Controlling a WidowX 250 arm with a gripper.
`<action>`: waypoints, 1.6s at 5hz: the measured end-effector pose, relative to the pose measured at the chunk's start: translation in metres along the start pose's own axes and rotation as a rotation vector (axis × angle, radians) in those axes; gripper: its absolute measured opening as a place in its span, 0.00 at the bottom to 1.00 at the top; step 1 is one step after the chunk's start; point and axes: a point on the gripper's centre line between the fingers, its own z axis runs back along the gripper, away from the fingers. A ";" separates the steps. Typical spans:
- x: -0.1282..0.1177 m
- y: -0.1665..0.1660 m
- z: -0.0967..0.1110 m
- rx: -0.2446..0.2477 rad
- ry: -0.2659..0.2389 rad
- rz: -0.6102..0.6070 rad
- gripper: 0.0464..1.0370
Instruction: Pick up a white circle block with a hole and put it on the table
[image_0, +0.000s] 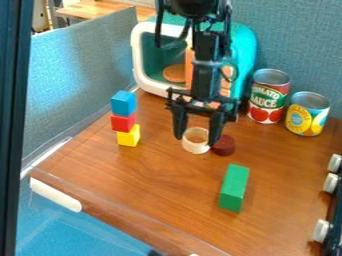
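The black gripper (196, 142) hangs over the middle of the wooden table, its two fingers apart in the open position. Low between the fingertips shows a pale, round, ring-shaped block (196, 141) with a hole in its top. Its near wall is in plain sight, and whether either finger touches it I cannot tell. The brown tabletop (167, 175) extends around them.
A dark red round block (224, 145) sits just right of the ring. Nearer the front lies a green block (234, 187). Left stands a stack of blue, red and yellow cubes (123, 122). Behind are a teal-and-white box (244, 45) and two cans (269, 95).
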 end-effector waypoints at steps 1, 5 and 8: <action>-0.003 0.013 -0.022 0.019 0.057 0.020 0.72; -0.011 0.059 -0.062 -0.008 0.114 0.122 0.72; -0.009 0.044 -0.054 0.011 0.090 0.069 0.97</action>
